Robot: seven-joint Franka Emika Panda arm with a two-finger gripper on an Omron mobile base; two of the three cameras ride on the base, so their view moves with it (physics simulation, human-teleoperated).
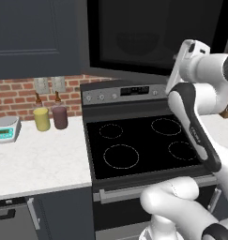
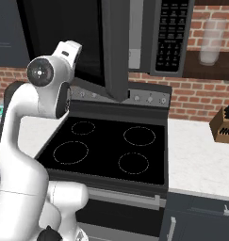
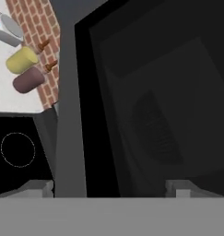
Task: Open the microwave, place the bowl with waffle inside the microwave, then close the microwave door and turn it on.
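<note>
Wide-spread, empty gripper (image 3: 109, 186) fingers face the microwave door (image 3: 150, 115), which fills the frame's right and already stands swung out from the microwave (image 2: 153, 37) at upper centre; loading the bowl, closing and starting seem left.

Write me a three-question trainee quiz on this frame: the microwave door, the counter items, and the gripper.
1. True or false: the microwave door sits shut against the keypad strip.
2. What stands on the counter to the left of the stove? A) a yellow bottle B) a knife block C) a bowl
3. Fill in: the gripper faces the door's glass with its jaws ____.

Key: 1 false, it is swung out; 2 A; 3 open.
</note>
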